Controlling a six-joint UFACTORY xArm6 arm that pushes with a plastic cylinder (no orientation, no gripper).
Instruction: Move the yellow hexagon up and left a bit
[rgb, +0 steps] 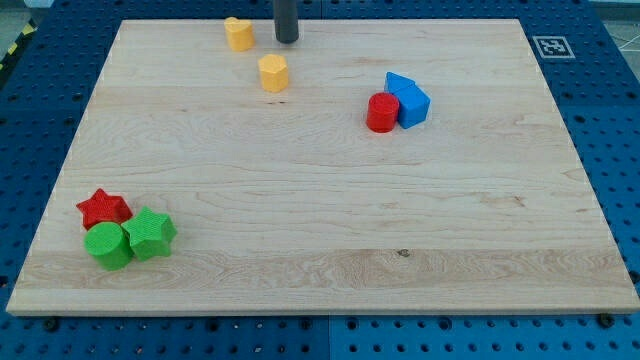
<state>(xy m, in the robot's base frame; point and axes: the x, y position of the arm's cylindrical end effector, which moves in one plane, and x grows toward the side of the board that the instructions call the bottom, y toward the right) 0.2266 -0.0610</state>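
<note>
Wooden surface (320, 230) on a blue pegboard, seen from the near side. Yellow hexagon (273, 73) far and left of centre, standing alone. Another yellow block (238, 33), shape unclear, farther and to the left of it, near the far edge. My tip (288, 40) at the far edge, just beyond and slightly right of the yellow hexagon, apart from it, right of the two yellow blocks in left-right terms but closer to the hexagon's side. No gripper on this rod, so nothing to call open or closed.

Elsewhere: red cylinder (381, 113) touching a blue block (408, 100) right of centre; red star (103, 208), green cylinder (108, 245) and green star (150, 233) clustered at the near left corner.

Step in hand, by judgement: approach, no contact yet. Next move probably calls for circling round to the hexagon's near-right side, then a short push far and left. Risk: stopping late and nudging the other yellow block, which sits along that line.
</note>
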